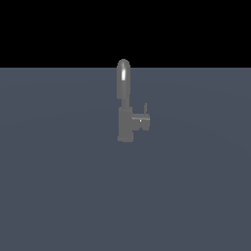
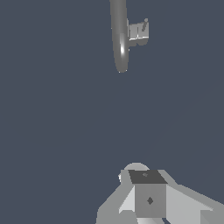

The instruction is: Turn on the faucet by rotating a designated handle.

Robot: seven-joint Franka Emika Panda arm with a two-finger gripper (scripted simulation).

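Wrist view: one gripper (image 2: pixel 148 197), seen as pale grey blocky housing with a darker square face at its centre; its fingertips are not distinguishable, so whether the jaws stand apart or together cannot be told. Nothing is visibly held, and the gripper lies well apart from the task's object, with bare floor (image 2: pixel 57 131) between them. Farther out in the same view stands one faucet (image 2: pixel 120 39), its single glossy spout (image 2: pixel 119 43) foreshortened into a long rounded bar, with one handle (image 2: pixel 139 30) projecting from its side as a short blocky stub. Exterior view: the same single faucet (image 1: pixel 125 117) stands upright near the middle of the flat blue-grey floor (image 1: pixel 59 186), touching it at the base. It comprises one blocky upright body (image 1: pixel 124 125), one tall narrow arched spout (image 1: pixel 123 78) rising from it with a bright highlight, and one handle (image 1: pixel 141 120) extending horizontally toward the exterior view's right, ending in one thin lever (image 1: pixel 145 108) that points upward. The arm and gripper do not appear in the exterior view. The background above the floor is black.
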